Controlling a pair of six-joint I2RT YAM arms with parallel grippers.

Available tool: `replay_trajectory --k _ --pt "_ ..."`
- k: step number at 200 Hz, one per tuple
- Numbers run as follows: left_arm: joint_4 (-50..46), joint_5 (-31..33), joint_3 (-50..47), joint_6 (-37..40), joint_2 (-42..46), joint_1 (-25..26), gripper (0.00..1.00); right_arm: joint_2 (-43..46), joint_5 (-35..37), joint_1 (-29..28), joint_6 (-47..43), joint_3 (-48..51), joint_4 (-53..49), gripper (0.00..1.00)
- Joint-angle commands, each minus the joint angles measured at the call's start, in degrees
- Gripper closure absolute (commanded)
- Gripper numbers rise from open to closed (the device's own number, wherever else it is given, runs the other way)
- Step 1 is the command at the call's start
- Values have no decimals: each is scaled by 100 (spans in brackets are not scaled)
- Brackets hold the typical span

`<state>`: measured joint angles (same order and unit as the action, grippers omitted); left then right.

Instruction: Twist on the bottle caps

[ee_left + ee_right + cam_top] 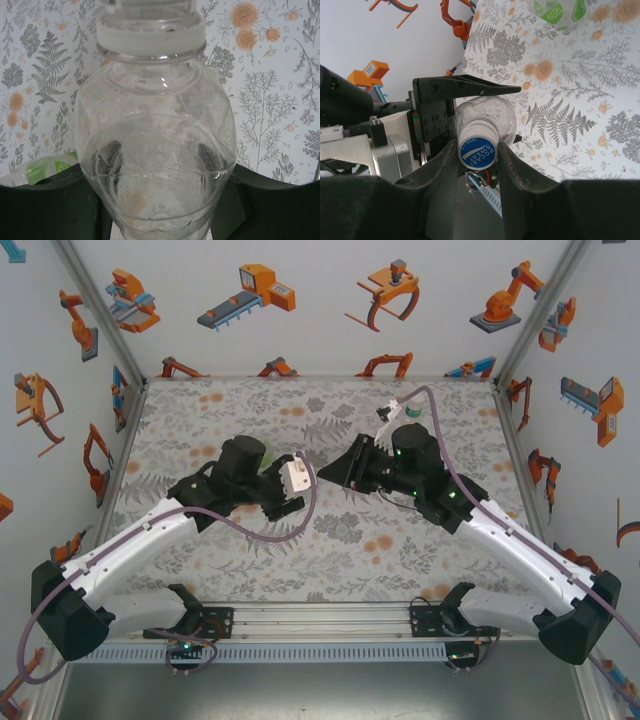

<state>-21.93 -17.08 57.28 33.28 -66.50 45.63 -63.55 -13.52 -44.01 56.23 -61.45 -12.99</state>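
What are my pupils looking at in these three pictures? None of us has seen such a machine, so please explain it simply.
Two robot arms stand at a flowered table. One picture looks down from above; the other two come from a camera on each wrist. The left arm's fingers grip a clear bottle by its body. The right arm's fingers pinch the blue cap at that bottle's mouth. A green bottle sits on the table nearby.
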Motion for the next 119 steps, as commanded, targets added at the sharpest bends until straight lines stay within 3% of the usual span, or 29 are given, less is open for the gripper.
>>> replay_trajectory --k 1,9,43,84,119 --pt "539 13 78 -104 50 91 100 -79 -342 -110 479 -49 -202 100" --pt "532 -33 87 -88 54 87 100 -79 -337 -108 407 -107 -282 100" --pt "481 -185 82 -20 43 87 100 45 -39 -108 -325 -554 -984 68" --pt "454 -205 92 0 -11 88 100 263 252 -95 -1236 -1003 -1508 44" --pt "451 -274 96 11 -13 91 100 347 263 -90 -1963 -1244 -1695 39"
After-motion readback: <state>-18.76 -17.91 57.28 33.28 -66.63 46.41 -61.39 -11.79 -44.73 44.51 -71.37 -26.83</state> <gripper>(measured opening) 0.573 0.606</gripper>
